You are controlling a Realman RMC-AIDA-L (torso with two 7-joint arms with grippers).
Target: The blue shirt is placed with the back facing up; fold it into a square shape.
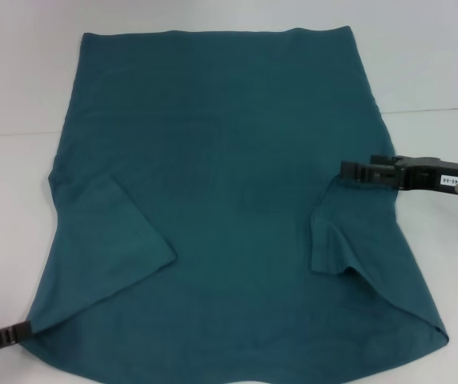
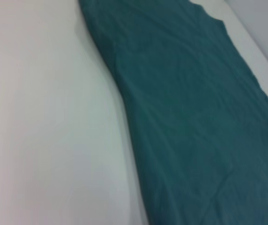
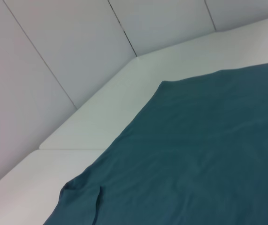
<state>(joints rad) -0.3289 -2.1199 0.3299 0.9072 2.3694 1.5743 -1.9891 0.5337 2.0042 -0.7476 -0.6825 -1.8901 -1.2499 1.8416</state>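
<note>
Sleeves turned in on the large dark teal-blue soft-fabric shirt (image 1: pixel 229 208), spread flat on the white table (image 1: pixel 21 72).

Head view: at 3 o'clock the right gripper (image 1: pixel 355 170) is open at the shirt's edge; at 8 o'clock the left gripper (image 1: pixel 17 330), whose closure cannot be told. Wrist views: cloth and table are shown. The side fold is best drawn evenly, without bunching.

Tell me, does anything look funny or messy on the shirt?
Nothing is torn or spilled. On the blue shirt, the left sleeve lies folded in flat, while the right sleeve is smaller and bunched, so the sides look uneven.
</note>
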